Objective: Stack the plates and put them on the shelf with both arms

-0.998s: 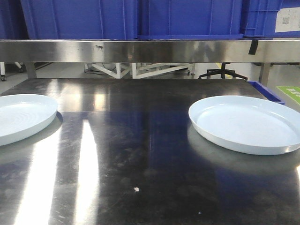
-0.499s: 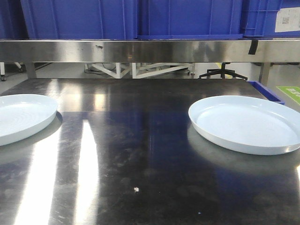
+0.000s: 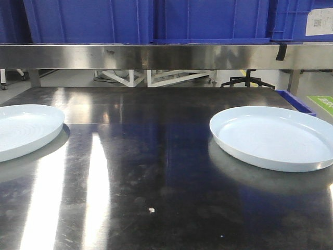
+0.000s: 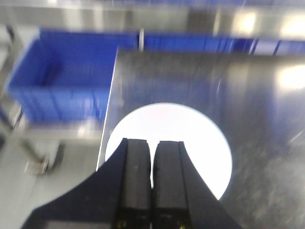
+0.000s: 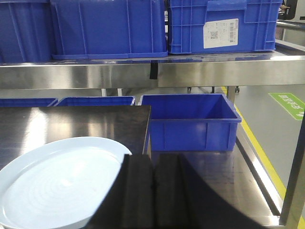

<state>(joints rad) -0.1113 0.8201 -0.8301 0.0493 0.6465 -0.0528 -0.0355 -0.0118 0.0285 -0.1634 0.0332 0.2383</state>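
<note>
Left claw point(image 4: 152, 144) and right claw point(image 5: 153, 160) clamped together (holding nothing).

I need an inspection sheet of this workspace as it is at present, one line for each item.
Surface: dark steel tabletop, glossy, with streaks of light glare.
Job's things: left plate and right plate lie flat, far apart, not stacked; shelf runs above the far edge.
Clutter: one small white speck on the tabletop.
Grippers: left gripper and right gripper both shut, holding nothing, each facing a plate.
Cables: nothing seen.
Surroundings: blue crates on the shelf; chair base behind.
</note>
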